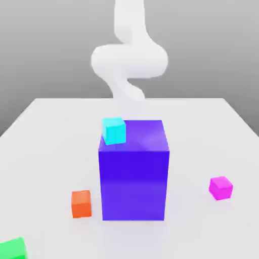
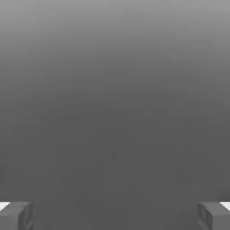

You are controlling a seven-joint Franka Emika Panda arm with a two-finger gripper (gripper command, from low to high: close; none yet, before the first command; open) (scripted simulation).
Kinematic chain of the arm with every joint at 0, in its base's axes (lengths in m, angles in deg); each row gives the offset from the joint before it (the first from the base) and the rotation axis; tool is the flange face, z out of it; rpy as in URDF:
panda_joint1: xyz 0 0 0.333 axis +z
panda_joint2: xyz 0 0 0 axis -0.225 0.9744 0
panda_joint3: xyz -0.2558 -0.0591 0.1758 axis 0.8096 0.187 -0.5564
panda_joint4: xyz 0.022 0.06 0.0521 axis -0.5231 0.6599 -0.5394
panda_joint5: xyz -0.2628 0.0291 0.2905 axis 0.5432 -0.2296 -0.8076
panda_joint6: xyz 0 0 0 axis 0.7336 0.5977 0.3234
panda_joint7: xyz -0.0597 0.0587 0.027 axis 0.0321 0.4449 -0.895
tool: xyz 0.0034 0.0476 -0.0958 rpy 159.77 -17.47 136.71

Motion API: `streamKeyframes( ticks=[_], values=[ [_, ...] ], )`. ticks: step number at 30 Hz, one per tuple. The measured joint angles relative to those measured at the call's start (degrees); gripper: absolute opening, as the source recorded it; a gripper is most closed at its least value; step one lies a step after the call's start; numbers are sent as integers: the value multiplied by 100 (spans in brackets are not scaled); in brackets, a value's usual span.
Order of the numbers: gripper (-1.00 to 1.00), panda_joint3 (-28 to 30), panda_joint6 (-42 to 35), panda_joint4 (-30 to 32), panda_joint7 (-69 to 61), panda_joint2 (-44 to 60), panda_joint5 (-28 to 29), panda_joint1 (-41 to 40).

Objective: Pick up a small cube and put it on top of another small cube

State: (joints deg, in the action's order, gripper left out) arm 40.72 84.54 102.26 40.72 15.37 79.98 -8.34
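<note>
Fingers [image 2: 15,216] stood spread wide apart at the hand view's edges, gripping nothing, with blank grey between them. From the exterior view I saw the small cube [image 1: 220,187] on the bench [image 1: 45,152], at the right of the big blue-purple block [image 1: 134,172], apart from it. My arm [image 1: 129,60] rose bent behind the block.

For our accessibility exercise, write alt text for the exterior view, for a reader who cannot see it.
A big blue-purple block stands mid-table, a small cyan cube by its upper edge. A small orange cube sits toward the view's left, the small magenta-pink cube toward its right, a green block at the corner, the white arm behind.
</note>
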Motion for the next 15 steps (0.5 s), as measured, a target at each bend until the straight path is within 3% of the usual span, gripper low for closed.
streamKeyframes(
  ticks=[15],
  values=[
    [0,-386,1901,1633,-3867,3091,-337,2437]
  ],
)
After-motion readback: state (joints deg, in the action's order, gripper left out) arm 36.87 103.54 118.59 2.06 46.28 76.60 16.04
